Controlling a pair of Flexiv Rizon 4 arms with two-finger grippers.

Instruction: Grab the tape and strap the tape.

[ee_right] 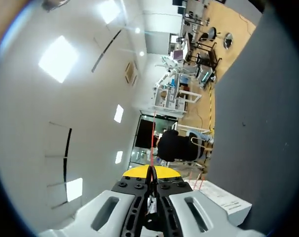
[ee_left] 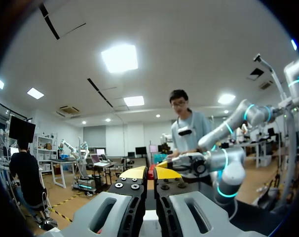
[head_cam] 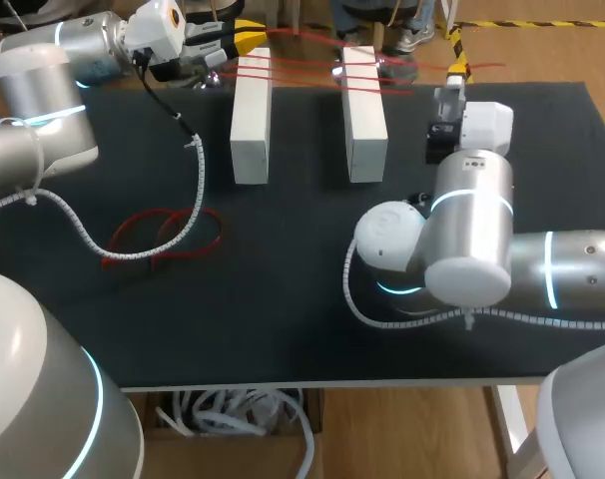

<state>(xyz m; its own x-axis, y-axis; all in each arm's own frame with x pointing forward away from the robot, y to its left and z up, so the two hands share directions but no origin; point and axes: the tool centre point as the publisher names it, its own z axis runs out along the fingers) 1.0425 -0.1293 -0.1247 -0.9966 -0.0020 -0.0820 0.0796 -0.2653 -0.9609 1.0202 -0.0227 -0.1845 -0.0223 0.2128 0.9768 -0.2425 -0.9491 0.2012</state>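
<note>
Two white blocks (head_cam: 251, 120) (head_cam: 363, 115) stand upright side by side at the back of the black table (head_cam: 283, 309). Thin red tape (head_cam: 304, 62) runs taut in several strands across their far ends. At the tape's left end, beyond the left block, my left gripper (head_cam: 247, 38) is shut on it; in the left wrist view a red bit (ee_left: 150, 172) shows between its yellow tips (ee_left: 150, 173). My right gripper (head_cam: 457, 71), off the right block's far corner, is shut on the other end. In its wrist view the red tape (ee_right: 153, 140) leads out from the closed tips (ee_right: 150, 172), with a white block (ee_right: 223, 198) beside.
A loose tangle of red tape loops (head_cam: 163, 236) lies on the left part of the table, under the left arm's white cable (head_cam: 196, 175). My right arm's bulky elbow (head_cam: 462, 235) hangs over the right middle of the table.
</note>
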